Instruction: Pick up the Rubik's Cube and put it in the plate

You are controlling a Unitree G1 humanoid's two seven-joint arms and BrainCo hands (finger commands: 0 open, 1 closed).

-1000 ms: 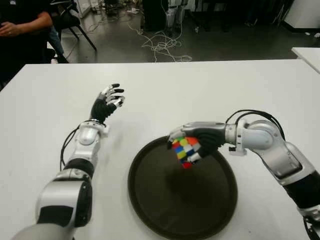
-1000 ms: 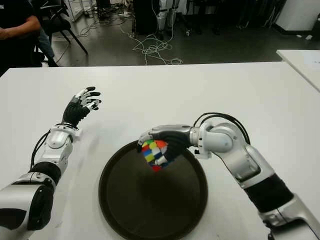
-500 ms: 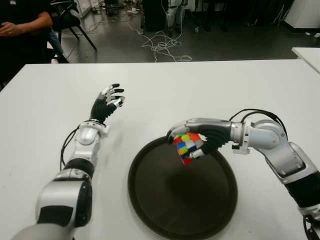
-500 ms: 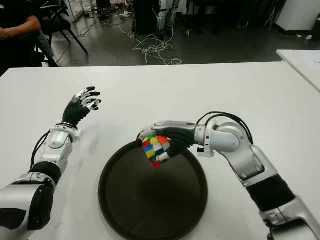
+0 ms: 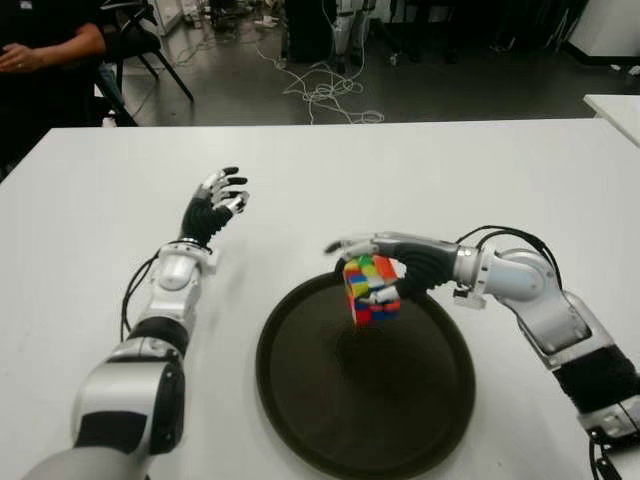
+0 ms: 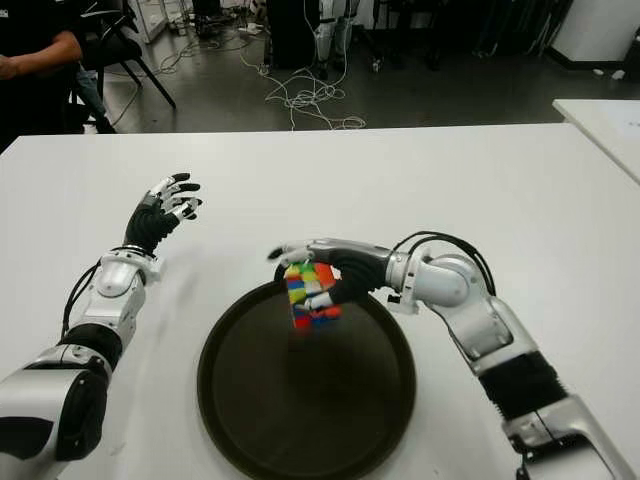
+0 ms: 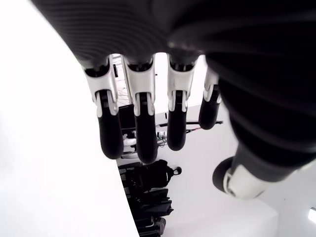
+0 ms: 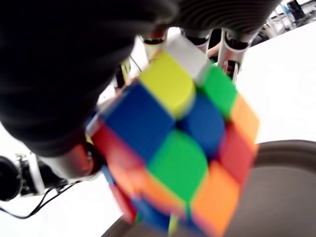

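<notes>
A multicoloured Rubik's Cube is held against the palm of the right hand, its fingers partly extended, above the far rim of the dark plate on the white table, while the left hand is raised open near the table's left side.

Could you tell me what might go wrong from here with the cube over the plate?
The Rubik's Cube hangs tilted below the right hand, over the far rim of the plate rather than its middle. Released here, it might tumble, strike the rim and bounce onto the table. The fingers look extended, so it may already be slipping.
</notes>
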